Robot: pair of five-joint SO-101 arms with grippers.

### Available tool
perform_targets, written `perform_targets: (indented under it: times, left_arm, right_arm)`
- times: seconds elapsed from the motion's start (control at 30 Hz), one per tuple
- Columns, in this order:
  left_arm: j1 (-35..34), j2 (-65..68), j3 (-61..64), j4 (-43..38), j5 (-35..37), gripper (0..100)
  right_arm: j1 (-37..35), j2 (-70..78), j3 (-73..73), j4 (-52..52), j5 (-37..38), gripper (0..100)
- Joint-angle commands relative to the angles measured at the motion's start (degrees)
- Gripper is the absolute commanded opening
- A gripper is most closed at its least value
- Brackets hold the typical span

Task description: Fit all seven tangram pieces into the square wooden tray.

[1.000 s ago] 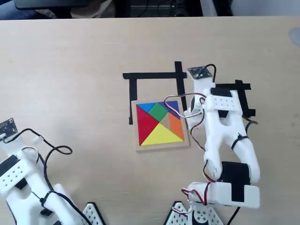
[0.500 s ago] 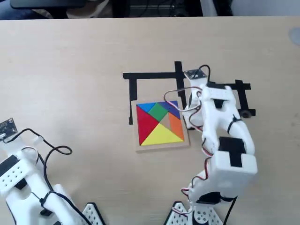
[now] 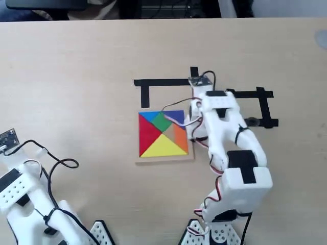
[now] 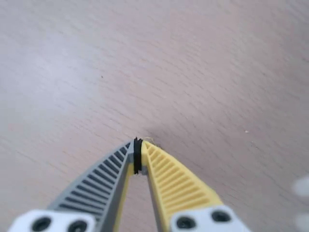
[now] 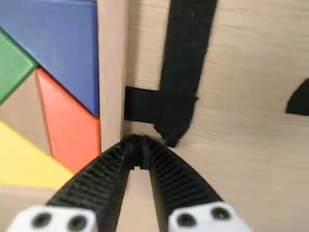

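- The right gripper (image 5: 141,157) has its jaws pressed together with nothing between them; the tips sit low over the table.
- Right at those tips, on one flank, is the outer face of the square wooden tray's rim (image 5: 112,72). The tips look to be touching it, though contact cannot be confirmed.
- The rim runs straight ahead of the tips, in line with the fingers, so the tray lies wholly to one side of the jaws, not in front of them.
- Just past the rim, inside the tray, lie the orange piece (image 5: 72,121) nearest the tips and the blue piece (image 5: 63,43) farther ahead. Beyond them are the green piece and the yellow piece (image 5: 24,159), both flat and flush, and a tan gap where the bare tray floor shows.
- On the opposite flank and ahead runs the black tape (image 5: 186,58), close beside the rim.
- Judged from this, any coming move is a sideways nudge on the rim, not a grasp.
- The left gripper (image 4: 138,157), also closed and empty, is over bare table (image 4: 193,58), well apart from the tray; the right arm is far nearer.
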Motion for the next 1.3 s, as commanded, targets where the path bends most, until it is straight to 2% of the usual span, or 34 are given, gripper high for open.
perform_targets:
  times: [0.0,0.23,0.3,0.33,0.43,0.53,0.6,0.7,0.8,0.9,1.0,1.13,1.27]
  left_arm:
    - [0.66,-0.97,-0.57,-0.44,0.53,3]
    - [0.57,-0.97,-0.66,-0.44,0.44,3]
    - [1.01,-0.97,-0.92,-0.44,0.44,3]
    - [2.07,-0.97,-1.27,-0.79,0.53,3]
    - [11.47,-1.05,-6.90,-4.92,0.26,3]
    - [21.67,-1.05,-17.01,-7.65,0.62,3]
    - [27.03,-1.41,-25.01,-7.82,1.93,3]
    - [34.86,-2.20,-33.54,-6.51,8.35,3]
    - [37.93,-4.48,-39.43,-0.88,15.12,3]
    - [38.29,-10.02,-42.15,9.58,19.87,3]
    - [37.76,-18.90,-43.21,15.91,17.85,3]
    - [35.47,-34.99,-41.45,19.60,11.78,3]
    - [35.21,-50.29,-31.69,24.88,10.29,3]
  right_arm:
    - [-3.60,-2.33,0.22,-1.49,-4.48,1.1]
    - [-9.05,-2.86,-0.04,-1.67,-6.68,1.1]
    - [-7.12,-3.21,-1.27,-0.79,-6.42,1.1]
    - [-3.87,-4.09,-2.33,0.44,-5.27,1.1]
    - [6.15,-10.24,-11.82,6.77,2.20,1.1]
    - [7.47,-18.59,-26.51,16.53,10.02,1.1]
    - [6.42,-22.37,-33.80,21.10,10.11,1.1]
    - [5.63,-24.75,-41.10,28.40,7.12,1.1]
    - [5.54,-26.42,-45.14,37.54,3.87,1.1]
    - [5.54,-31.08,-44.70,38.95,-1.23,1.1]
    - [5.36,-39.34,-42.59,38.68,-3.08,1.1]
    - [-0.53,-51.91,-39.08,38.77,-3.34,1.1]
    - [-3.78,-66.15,-23.87,38.59,-3.52,1.1]
